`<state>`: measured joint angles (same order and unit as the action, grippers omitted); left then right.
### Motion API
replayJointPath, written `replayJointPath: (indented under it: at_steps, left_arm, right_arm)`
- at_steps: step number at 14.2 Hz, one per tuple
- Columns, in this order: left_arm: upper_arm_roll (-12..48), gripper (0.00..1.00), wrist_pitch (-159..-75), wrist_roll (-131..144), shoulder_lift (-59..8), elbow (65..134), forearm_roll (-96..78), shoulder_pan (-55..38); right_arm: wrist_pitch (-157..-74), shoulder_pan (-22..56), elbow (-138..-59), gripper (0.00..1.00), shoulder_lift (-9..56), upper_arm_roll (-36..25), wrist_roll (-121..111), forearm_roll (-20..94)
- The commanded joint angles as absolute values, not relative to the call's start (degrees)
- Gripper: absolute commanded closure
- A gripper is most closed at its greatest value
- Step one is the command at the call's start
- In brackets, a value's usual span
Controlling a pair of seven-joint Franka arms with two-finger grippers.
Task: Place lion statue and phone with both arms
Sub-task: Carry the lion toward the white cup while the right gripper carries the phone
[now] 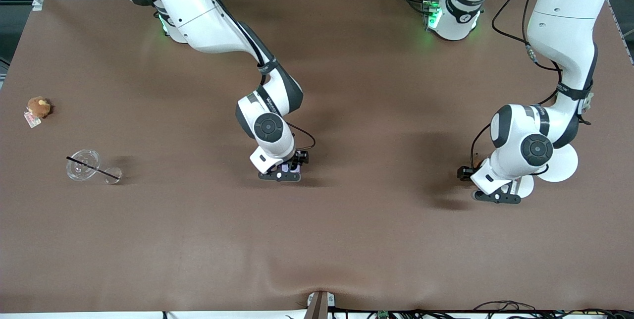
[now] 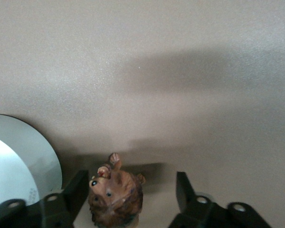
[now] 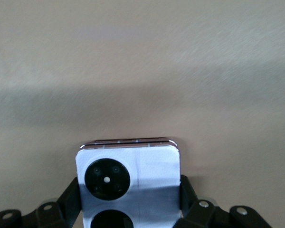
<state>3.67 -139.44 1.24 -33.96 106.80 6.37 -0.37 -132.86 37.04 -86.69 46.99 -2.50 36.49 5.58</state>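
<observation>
Brown table [image 1: 346,239]: my left gripper [image 2: 128,199] stands spread around the lion statue [image 2: 116,197]; my right gripper [image 3: 128,199] clamps the phone [image 3: 128,183]. Next I judge: release phone.

- From the front I can't see the lion [image 2: 116,197]: the left arm's wrist covers it. In the left wrist view its lower body runs off the picture's edge.
- The left gripper [image 2: 133,194] shows only as two finger tips; the rest is cut off.
- The white disc [image 2: 19,161] is cut by the edge, and its small print is too small to read.
- The phone [image 3: 129,183] loses its lower half to the edge, second black circle included. From the front it is a lavender sliver [image 1: 286,167] under the right gripper [image 1: 283,174].
- The clear item [image 1: 83,164] with a black stick is, I think, a cup; too small to tell.
- The plush [image 1: 38,107] tag is unreadable.
</observation>
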Motion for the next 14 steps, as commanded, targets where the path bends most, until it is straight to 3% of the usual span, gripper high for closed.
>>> replayJointPath:
  at_steps: [1,8,14]
  left_arm:
    - [3.69,0.00,-139.40,1.50,-32.09,106.61,6.77,-0.61]
    - [8.70,0.00,-124.66,5.10,-19.27,105.04,6.68,-0.18]
    - [8.88,0.00,-101.55,4.92,-8.80,93.19,6.24,-0.09]
  right_arm:
    - [-127.30,30.70,-86.66,1.00,42.64,-2.37,35.69,5.98]
    - [-111.29,12.15,-86.75,1.00,29.63,-3.25,12.33,5.27]
    - [-111.43,3.17,-95.78,1.00,26.46,-3.08,4.13,3.09]
